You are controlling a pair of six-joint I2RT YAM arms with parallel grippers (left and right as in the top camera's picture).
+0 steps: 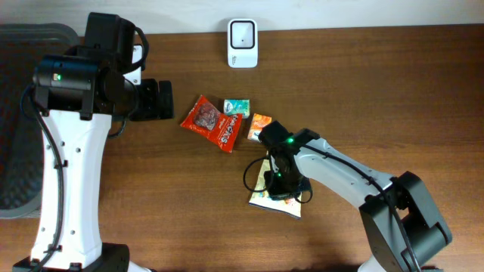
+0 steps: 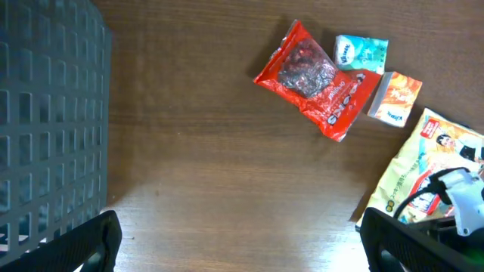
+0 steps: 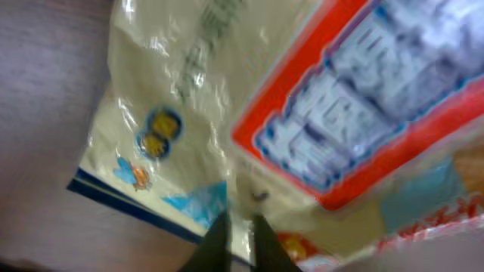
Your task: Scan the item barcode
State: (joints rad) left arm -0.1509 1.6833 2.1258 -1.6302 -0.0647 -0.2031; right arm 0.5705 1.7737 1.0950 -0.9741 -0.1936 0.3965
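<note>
Right pincer (image 1: pixel 276 177) is down on the yellow bag (image 1: pixel 281 205), jaws pinched narrow on the film at the bag's edge. The bag lies flat on the worktop (image 1: pixel 189 219), near-right of centre. The scanner (image 1: pixel 242 43) sits at the far edge, well apart from it. Between them are the red pack (image 1: pixel 214 122), tissue pack (image 1: pixel 236 107) and orange pack (image 1: pixel 261 123), the orange one just beside our wrist. Left pincer (image 2: pixel 242 245) hangs wide, holding nothing, over bare wood beside the basket (image 2: pixel 45 113) on the left.

Our read: the step in hand is getting the bag off the worktop and over to the scanner. We'd lift straight up first so the bag doesn't drag the orange pack, then carry it far and left over the cluster. The film looks thin and slick (a pinch this small may let it swing or slip), so go slow. We can't tell where the barcode is. The printed front faces up, so it's probably underneath; tilt that face to the scanner window.
</note>
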